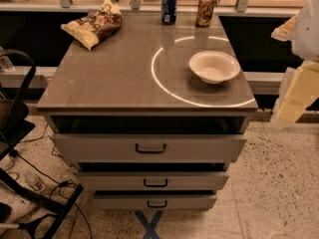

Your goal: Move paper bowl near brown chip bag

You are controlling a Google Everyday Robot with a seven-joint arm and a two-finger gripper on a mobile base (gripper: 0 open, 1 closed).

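Observation:
The paper bowl [214, 66] is off-white and round. It stands upright on the right side of the grey cabinet top [114, 78], near the right edge. The brown chip bag [93, 25] is dark brown with yellow ends and lies crumpled at the far left corner of the top. My gripper [285, 31] shows at the right edge of the view, off the cabinet's right side, above and to the right of the bowl and not touching it. My pale arm [299, 91] is above it. The bowl and the bag are far apart.
A blue soda can [168, 6] and a brown soda can [205, 8] stand at the far edge of the top. Three drawers [149, 147] are pulled partly open below. A black chair frame [17, 133] and cables stand on the floor at left.

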